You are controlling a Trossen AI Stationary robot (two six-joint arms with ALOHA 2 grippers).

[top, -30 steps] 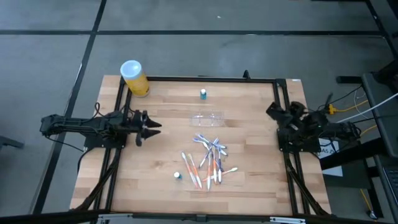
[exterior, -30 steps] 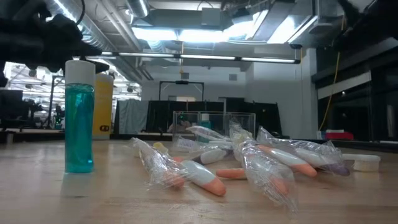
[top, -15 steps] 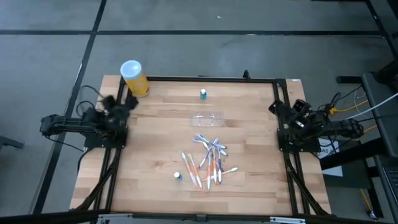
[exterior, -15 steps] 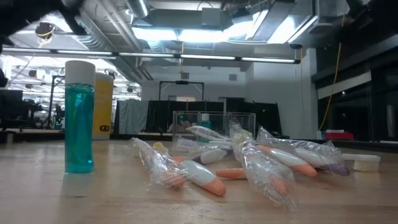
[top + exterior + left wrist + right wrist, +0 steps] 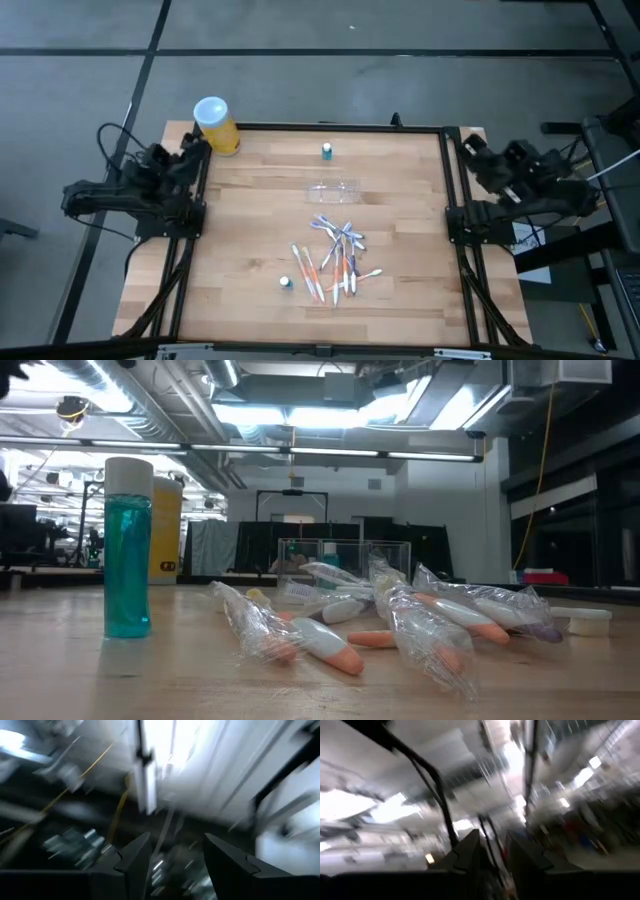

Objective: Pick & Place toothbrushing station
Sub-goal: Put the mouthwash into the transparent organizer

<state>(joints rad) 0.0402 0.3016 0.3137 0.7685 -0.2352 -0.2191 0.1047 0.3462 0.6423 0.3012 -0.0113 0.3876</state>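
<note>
Clear toothbrushing station (image 5: 332, 190) mid-table — left gripper (image 5: 172, 852) parted, empty; right gripper (image 5: 492, 851) slightly parted, empty.

Wooden worktop (image 5: 250, 250), pale plank surface inside a black frame. Resting on it: clear toothbrushing station (image 5: 333, 189) near the middle; teal bottle (image 5: 326, 151) with white cap beyond the station, toward the far edge; yellow cylinder (image 5: 215, 125) with white lid at the far left corner. On the near side of the station lies a heap of plastic-wrapped toothbrushes (image 5: 335, 260), with a small teal bottle with white cap (image 5: 285, 283) just left of the heap.
</note>
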